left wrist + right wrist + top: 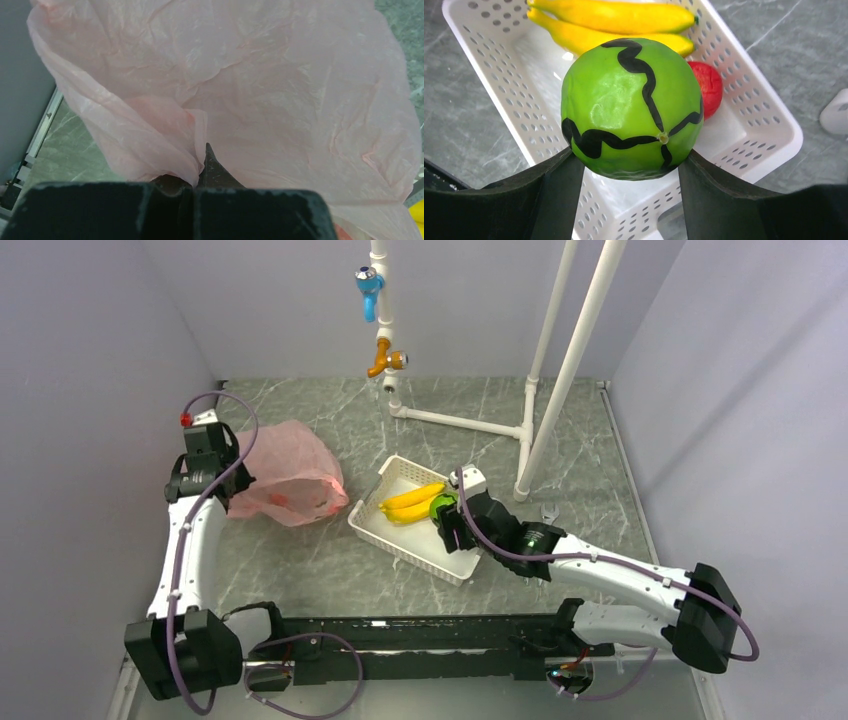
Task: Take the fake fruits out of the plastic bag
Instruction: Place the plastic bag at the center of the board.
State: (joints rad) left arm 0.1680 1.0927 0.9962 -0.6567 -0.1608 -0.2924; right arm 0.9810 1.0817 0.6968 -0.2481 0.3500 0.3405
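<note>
Right gripper (629, 160) clamped on green fruit (631, 107), held over white basket's (769, 130) near-right part | bananas (614, 17) and red fruit (706, 82) lie in basket, bananas just left of gripper | left gripper (192, 185) pinches plastic bag (280, 85) fold, well left of basket.

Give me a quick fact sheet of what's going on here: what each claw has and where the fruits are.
Left gripper: shut on a fold of the plastic bag
Right gripper: shut on the green fruit, over the white basket
Bananas: lying in the basket
Red fruit: in the basket, beside the bananas
Bag contents: cannot tell
</note>
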